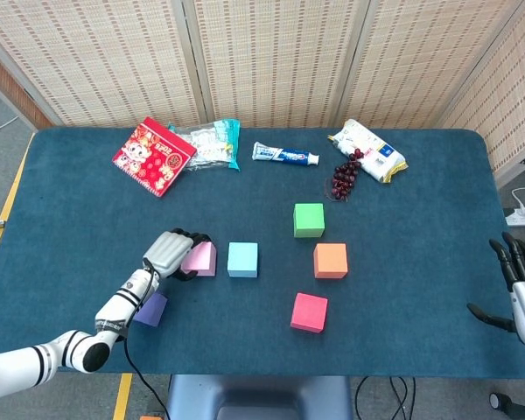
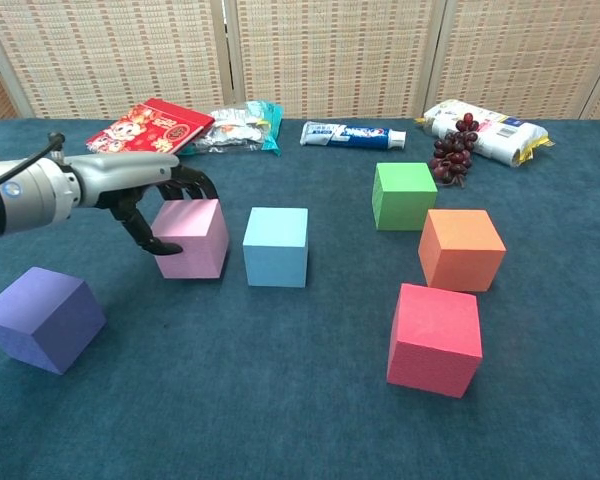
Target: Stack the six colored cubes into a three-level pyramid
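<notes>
On the blue table (image 1: 70, 227) the left hand (image 1: 171, 253) grips the pink cube (image 2: 192, 238), fingers curled over its top far edge and thumb against its near side; the cube stands on the cloth just left of the light blue cube (image 2: 277, 246), the two near each other but apart. The purple cube (image 2: 42, 318) sits nearer and further left, partly under the left forearm in the head view. To the right, the green cube (image 2: 404, 195) lies furthest back, the orange cube (image 2: 461, 249) just beside it and nearer, and the red cube (image 2: 435, 338) nearest of all. None of the cubes is stacked. The right hand (image 1: 521, 287) hangs at the right edge of the table, empty with fingers spread. Along the far side lie a red booklet (image 1: 154, 156), a clear snack bag (image 1: 208, 143), a toothpaste tube (image 1: 285, 156), a bunch of dark grapes (image 1: 344, 178) and a white packet (image 1: 367, 150)
</notes>
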`<state>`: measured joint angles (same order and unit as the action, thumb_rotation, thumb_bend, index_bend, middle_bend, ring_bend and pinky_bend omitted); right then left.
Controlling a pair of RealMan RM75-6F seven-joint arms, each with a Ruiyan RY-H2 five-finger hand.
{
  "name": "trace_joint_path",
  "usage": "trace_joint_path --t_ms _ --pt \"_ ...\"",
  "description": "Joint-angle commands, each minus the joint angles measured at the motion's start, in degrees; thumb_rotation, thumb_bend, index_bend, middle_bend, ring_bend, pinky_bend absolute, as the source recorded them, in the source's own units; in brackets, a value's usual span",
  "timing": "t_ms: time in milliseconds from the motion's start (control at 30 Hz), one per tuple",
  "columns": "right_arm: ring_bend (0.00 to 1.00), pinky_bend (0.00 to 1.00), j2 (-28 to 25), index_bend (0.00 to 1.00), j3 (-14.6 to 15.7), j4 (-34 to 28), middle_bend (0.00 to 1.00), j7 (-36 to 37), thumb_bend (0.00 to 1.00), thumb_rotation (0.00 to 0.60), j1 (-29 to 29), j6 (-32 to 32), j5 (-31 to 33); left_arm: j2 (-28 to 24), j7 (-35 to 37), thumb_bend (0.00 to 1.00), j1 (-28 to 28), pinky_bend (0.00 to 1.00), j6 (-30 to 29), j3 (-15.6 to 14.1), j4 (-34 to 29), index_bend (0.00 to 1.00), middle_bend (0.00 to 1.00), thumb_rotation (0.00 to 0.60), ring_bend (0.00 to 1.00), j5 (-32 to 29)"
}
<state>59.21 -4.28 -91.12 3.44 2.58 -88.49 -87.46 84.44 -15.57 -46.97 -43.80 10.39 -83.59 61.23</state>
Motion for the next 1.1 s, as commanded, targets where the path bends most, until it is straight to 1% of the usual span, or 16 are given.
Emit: trace_joint_path --t_ms 33,400,800,1100 --pt "0.00 0.01 -0.02 0.00 0.01 0.28 0.00 0.32 0.09 0.600 -0.15 -0.01 0.23 1.43 -3.00 0.33 -1.74 0.25 -0.27 0.37 -0.62 0.37 0.44 0.600 0.35 -2.90" --pt "0.00 0.01 0.31 0.00 0.02 1.73 0.00 1.98 0.09 0.600 -0.45 0.22 0.86 3.60 -8.47 0.33 -4.90 0.25 -1.67 -0.07 -0.20 0.36 0.43 0.600 0.35 -7.02" --pt "0.00 0.01 0.39 0.00 -0.04 2.63 0.00 3.03 0.09 0.600 -0.79 0.31 1.40 5.19 -10.63 0.33 -7.07 0.24 -1.62 -0.89 1.24 0.36 0.43 0.600 0.35 -10.24" --pt "0.00 0.01 0.58 0.00 -0.06 3.06 0.00 3.49 0.09 0.600 -0.97 0.24 1.52 5.36 -11.41 0.33 -8.13 0.24 -1.36 -1.41 1.11 0.34 0.43 0.600 0.35 -12.73"
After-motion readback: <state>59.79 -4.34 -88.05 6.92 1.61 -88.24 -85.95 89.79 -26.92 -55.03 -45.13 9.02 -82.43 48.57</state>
